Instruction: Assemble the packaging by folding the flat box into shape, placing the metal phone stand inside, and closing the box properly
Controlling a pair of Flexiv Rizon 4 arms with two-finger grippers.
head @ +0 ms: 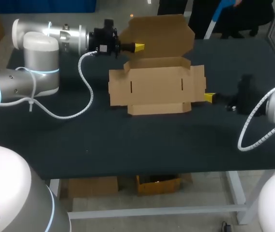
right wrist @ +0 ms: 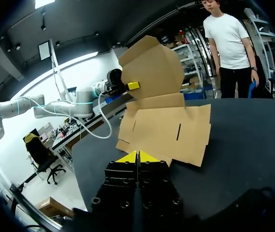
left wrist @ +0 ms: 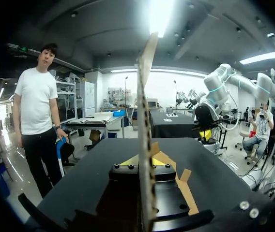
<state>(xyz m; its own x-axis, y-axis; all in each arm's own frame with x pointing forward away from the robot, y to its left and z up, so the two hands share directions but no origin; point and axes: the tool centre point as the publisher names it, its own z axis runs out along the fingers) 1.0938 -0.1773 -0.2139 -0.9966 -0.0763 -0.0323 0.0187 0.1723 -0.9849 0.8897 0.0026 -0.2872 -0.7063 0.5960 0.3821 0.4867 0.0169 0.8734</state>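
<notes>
Cardboard lid (head: 161, 36) tight in left tool (head: 139, 47)

Table (head: 26, 145), one, takes up most of the head view. Top covered edge to edge by a dark matte cloth (head: 128, 145), lying flat, with a few faint pale specks left of middle. Near edge runs straight across. Under it a pale frame rail (head: 157, 211) spans left to right, and a pale leg (head: 236, 193) slants down at near right.
</notes>
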